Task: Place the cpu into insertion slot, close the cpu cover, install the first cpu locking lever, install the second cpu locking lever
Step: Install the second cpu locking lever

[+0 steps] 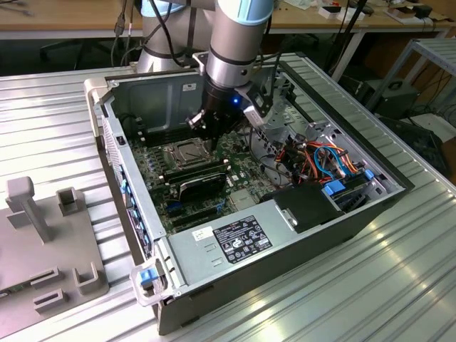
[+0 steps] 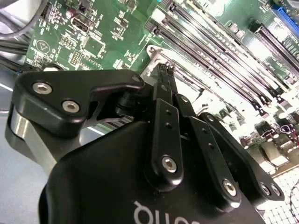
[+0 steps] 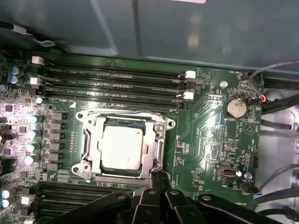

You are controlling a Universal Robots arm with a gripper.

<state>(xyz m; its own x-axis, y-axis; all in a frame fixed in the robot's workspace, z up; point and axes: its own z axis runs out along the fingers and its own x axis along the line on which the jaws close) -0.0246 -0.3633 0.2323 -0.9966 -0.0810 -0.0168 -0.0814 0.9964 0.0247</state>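
First wrist view: cpu point(image 3: 121, 145) under cpu cover point(image 3: 159, 150), seemingly.

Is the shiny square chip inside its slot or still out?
In. The cpu lies flat inside the insertion slot, with the cpu cover down around it. The gripper is at the socket's edge.

- The dull silver-tan square metal cpu point(image 3: 120, 145) looks smooth and matt.
- The thin silver metal cpu cover frame point(image 3: 156, 144) gleams.
- The black gripper point(image 3: 159, 179) is satin, with shiny screw heads.
- The green circuit board point(image 3: 205, 140) is glossy.
- The ribbed aluminium table point(image 1: 399, 285) shines.
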